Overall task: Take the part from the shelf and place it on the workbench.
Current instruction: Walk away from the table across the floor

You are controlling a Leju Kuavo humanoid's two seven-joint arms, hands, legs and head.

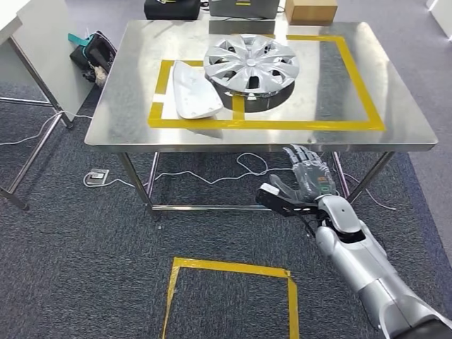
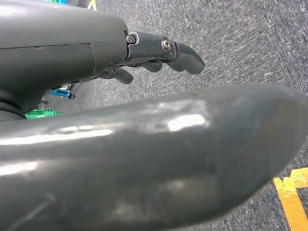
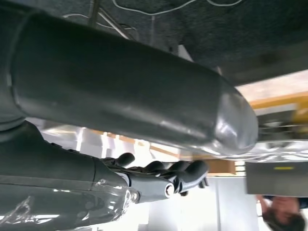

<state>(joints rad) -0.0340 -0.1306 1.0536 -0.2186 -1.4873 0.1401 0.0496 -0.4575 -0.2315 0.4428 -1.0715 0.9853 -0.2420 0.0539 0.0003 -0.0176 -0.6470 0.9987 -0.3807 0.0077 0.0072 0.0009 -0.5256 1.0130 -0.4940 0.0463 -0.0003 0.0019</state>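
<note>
Risk first: the white curved plastic panel (image 1: 194, 90) lies on the polished steel workbench (image 1: 117, 113), ahead of and to the left of the right hand (image 1: 304, 182), its lower tip crossing the yellow tape rectangle (image 1: 368, 99) toward the near edge, so a careless upward sweep of that hand could, I judge, nudge it along the slick steel. Just beside it, touching or nearly so, sits the silver spoked hubcap (image 1: 251, 62) on a dark ring, also inside the tape. Which of the two is the task's part I cannot tell; both already rest on the bench. The left hand (image 2: 160, 53) hangs over grey carpet, fingers loosely curled around nothing. The right hand, fingers spread and empty, hovers below the bench's front edge, close enough to strike it when rising. Open carpet lies behind and left of it, near the yellow floor square (image 1: 229, 282); bench legs and white cables (image 1: 213, 176) crowd the space ahead.
</note>
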